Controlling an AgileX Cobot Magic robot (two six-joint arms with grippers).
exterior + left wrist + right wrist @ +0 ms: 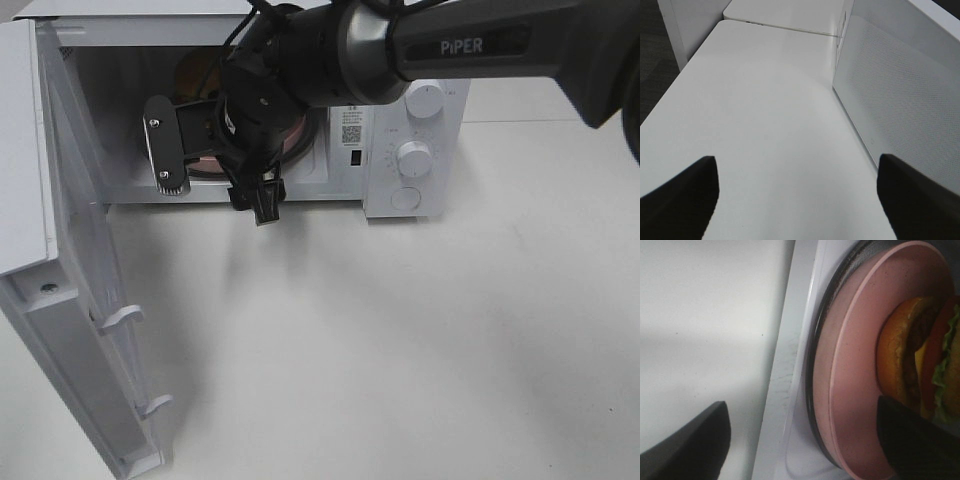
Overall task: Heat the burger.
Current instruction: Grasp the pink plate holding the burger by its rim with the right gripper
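The microwave (410, 150) stands at the back of the white table (400, 340) with its door (70, 300) swung wide open toward the left of the high view. Inside, the burger (920, 360) sits on a pink plate (850, 365), and the plate rests on the dark-rimmed glass turntable (812, 380). In the right wrist view the bun, cheese, tomato and lettuce show at the far side of the plate, partly behind 1 dark finger.

The right gripper (215, 140) reaches into the mouth of the oven, just in front of the plate. Its 2 fingers (690, 445) stand wide apart, 1 over the table and 1 over the plate beside the burger, and nothing is clamped between them. From the high view, the arm (450, 45) covers most of the plate, so I cannot tell whether a finger touches the rim.

The left gripper (797, 200) is out of sight in the high view. Its own camera shows both fingertips (685, 195) spread far apart above bare table, empty, next to the outer face of the open door (900, 90).
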